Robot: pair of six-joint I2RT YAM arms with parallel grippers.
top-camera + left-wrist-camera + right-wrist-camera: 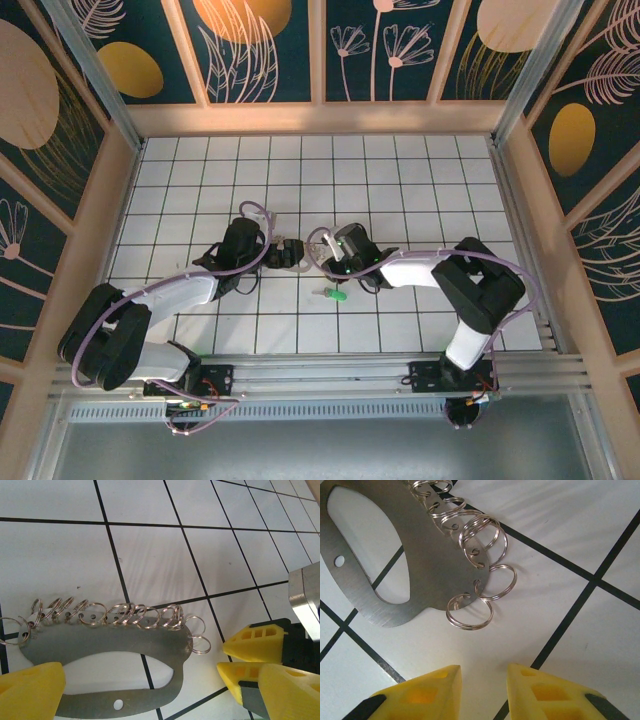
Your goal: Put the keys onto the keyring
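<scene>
Keyring (125,645) on the surface (400,180) is being straddled by the spread left claw (157,685) and faced by the empty, half-closed right claw (482,672); fetching the nearby green key (335,294) is likely being required.

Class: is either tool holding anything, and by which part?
Nothing is held. The left tool and right tool are open, near the keyring.

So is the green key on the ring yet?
Not yet. Nothing looks done: the green key lies loose on the table, apart from the keyring. In hand: both arms' jaws sit open by the keyring, holding nothing. Left: pick up the key and thread it onto a ring.
</scene>
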